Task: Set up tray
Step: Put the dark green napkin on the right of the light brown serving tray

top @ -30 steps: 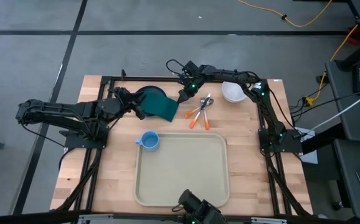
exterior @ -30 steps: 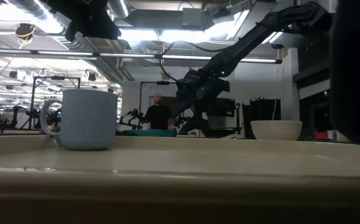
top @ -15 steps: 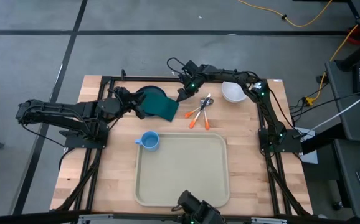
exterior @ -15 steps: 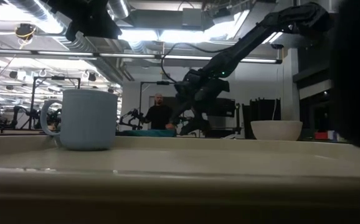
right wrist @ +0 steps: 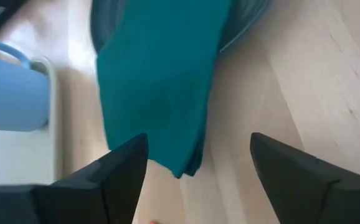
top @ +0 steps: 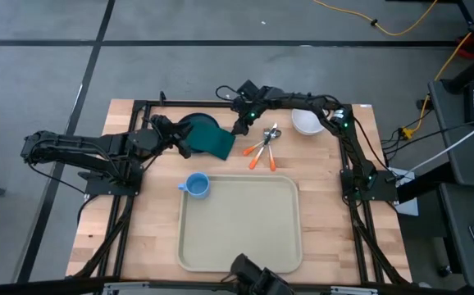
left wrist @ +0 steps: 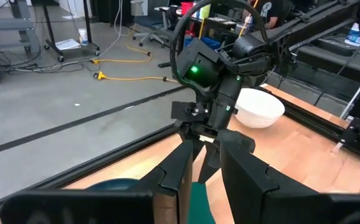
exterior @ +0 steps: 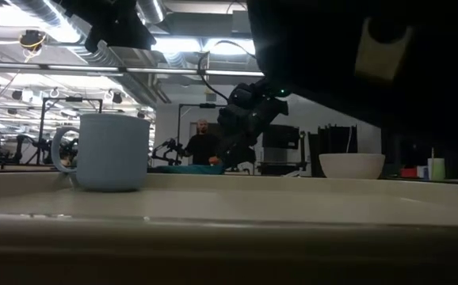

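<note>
Over the far middle of the tabletop (top: pixel 151 213) I have the right hand (top: pixel 239 125) spread wide, holding nothing, poised above the right-hand corner of the green napkin (top: pixel 212 141). My left hand (top: pixel 185 146) sits at the napkin's other side, fingers narrowly parted; I cannot tell whether it grips. Nearer me lies the tray (top: pixel 239 223), a blue mug (top: pixel 197 184) just inside its corner.

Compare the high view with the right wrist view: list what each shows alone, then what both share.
Only the high view: the bowl, the cutlery, and the left gripper at the napkin's edge. Only the right wrist view: the right gripper open over the napkin's corner. Both: the napkin lying across the plate, and the mug on the tray.
</note>
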Available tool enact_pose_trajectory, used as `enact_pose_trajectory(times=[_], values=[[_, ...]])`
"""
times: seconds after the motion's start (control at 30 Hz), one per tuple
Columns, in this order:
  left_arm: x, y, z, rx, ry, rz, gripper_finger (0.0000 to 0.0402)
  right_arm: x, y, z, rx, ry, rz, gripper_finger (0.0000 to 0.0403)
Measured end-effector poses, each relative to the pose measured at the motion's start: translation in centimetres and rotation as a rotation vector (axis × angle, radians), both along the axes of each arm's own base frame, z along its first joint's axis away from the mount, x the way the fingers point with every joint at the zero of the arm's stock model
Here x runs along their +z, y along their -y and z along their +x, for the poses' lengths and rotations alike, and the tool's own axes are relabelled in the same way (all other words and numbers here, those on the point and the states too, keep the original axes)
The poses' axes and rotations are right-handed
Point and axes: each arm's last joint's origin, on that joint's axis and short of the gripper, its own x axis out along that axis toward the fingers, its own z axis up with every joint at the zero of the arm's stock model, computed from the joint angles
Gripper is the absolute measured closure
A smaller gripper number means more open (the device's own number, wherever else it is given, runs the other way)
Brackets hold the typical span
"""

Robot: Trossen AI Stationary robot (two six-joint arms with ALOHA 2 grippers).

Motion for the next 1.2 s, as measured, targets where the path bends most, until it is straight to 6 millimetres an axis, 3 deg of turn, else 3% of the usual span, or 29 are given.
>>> enact_pose_trajectory(times=[0.2, 0.43, 0.77, 1.2], values=[[0.0, 0.0, 0.0, 0.0, -0.001, 0.001, 0.0325, -0.1, -0.5, 0.5, -0.07, -0.048, -0.031, 0.0116], [0.0, 0.0, 0.0, 0.0, -0.001, 0.001, 0.0325, -0.1, -0.5, 0.4, -0.237, -0.108, 0.133, 0.0116], [-0.1, 0.0, 0.0, -0.006, -0.026, 0.019, 0.0325, 1.6, -0.4, 0.8, -0.158, -0.02, 0.209, 0.0116], [-0.1, 0.2, 0.1, -0.079, -0.015, -0.017, 0.0325, 1.6, -1.3, 0.9, -0.197, -0.065, 0.406, 0.0116]])
